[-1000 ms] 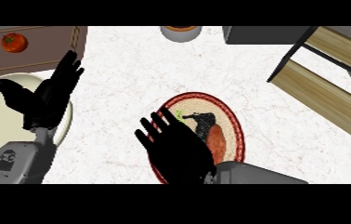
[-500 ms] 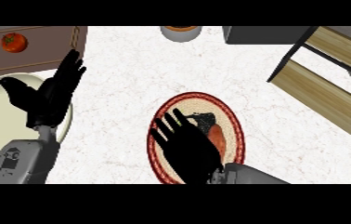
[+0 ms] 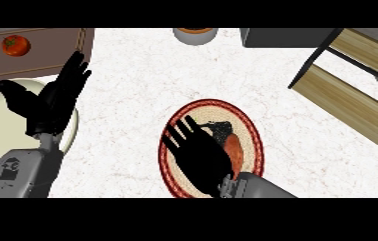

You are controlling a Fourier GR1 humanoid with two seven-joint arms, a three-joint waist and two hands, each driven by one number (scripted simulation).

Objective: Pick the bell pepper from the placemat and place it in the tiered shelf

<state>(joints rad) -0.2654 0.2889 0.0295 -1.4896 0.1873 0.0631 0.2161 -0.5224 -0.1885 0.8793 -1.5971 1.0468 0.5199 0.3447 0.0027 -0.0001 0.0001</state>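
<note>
A tomato (image 3: pixel 15 45) sits on a brown board (image 3: pixel 59 47) — a grey cup (image 3: pixel 196 36) and a cream plate (image 3: pixel 13 131) lie apart.

The orange bell pepper (image 3: pixel 233 150) lies on the round red-rimmed placemat (image 3: pixel 252 134), apart from the wooden tiered shelf (image 3: pixel 345 92).

- Your left hand (image 3: pixel 55 100) is all black, with long thin fingers and a thumb.
- Your right hand (image 3: pixel 199 152) is black too. It is so dark that you can hardly tell one part from the next.
- Your left forearm (image 3: pixel 26 172) is grey and smooth, with a small dark mark on its side.
- Your right forearm (image 3: pixel 262 187) is the same grey. You can see little dark and light bits where it meets the hand.
</note>
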